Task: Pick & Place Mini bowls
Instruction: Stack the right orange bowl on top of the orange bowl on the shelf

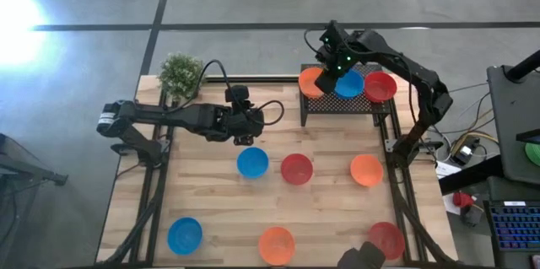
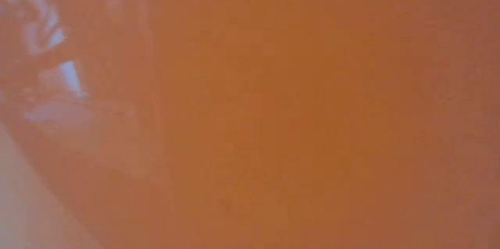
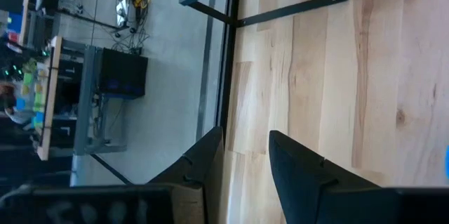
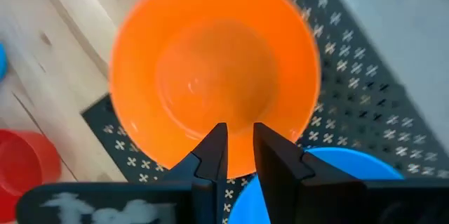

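Plant (image 1: 180, 73): at the table's (image 1: 329, 206) far left corner.
Left gripper (image 1: 247, 140): well above the middle of the table, just behind a blue bowl (image 1: 252, 163); fingers (image 3: 298, 170) parted, holding nothing, bare wood between them in the wrist view.
Loose bowls, middle row: blue, then red (image 1: 296, 169), then orange (image 1: 366, 169), spaced apart on the wood.
Loose bowls, near row: blue (image 1: 184, 235) at the left, orange (image 1: 276, 245) in the middle, red (image 1: 386, 239) at the right.
Rack (image 1: 342, 100): black, perforated top, at the far right of the table; carries three bowls side by side, orange (image 1: 310, 83), blue (image 1: 350, 84), red (image 1: 380, 87).
Right gripper (image 1: 329, 60): over the rack's left end, at the orange bowl there; fingers (image 4: 275, 159) narrowly parted above its right rim, beside the blue bowl.
Rack's orange bowl (image 4: 214, 69): partly overhanging the rack's edge, touching the blue one (image 4: 330, 175).
Low view: filled with blurred orange, nothing else legible.
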Robot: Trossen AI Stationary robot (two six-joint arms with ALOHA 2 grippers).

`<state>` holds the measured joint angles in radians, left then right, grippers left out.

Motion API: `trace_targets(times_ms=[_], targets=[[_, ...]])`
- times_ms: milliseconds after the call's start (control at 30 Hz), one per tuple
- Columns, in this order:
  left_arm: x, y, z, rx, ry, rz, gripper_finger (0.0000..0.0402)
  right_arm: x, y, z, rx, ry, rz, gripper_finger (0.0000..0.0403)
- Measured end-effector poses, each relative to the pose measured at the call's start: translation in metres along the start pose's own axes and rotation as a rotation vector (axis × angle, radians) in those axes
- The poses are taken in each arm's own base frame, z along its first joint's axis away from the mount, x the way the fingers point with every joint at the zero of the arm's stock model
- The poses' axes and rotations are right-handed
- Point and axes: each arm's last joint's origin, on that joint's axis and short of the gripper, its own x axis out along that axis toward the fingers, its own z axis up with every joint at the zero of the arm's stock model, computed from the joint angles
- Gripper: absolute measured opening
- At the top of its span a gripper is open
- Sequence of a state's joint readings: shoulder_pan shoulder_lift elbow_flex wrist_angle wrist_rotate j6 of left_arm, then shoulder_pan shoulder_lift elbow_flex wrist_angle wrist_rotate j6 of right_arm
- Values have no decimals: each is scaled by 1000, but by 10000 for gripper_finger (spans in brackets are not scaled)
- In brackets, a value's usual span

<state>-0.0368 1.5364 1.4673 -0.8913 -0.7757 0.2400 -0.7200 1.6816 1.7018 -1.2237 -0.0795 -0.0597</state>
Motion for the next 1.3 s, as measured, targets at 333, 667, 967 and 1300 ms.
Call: trace_targets(times_ms=[333,667,967,1300], targets=[[0,-2,-12,-177,97,-10,115,-72,11,-18,-32,-212,-6,60],[-5,2,-19,-361,133,1,115,-148,43,-77,-74,-406,60,18],[-18,13,-24,-499,99,6,115,-170,57,-131,-34,-274,132,8],[-30,25,-30,-563,59,6,115,-140,60,-169,141,-65,145,8]])
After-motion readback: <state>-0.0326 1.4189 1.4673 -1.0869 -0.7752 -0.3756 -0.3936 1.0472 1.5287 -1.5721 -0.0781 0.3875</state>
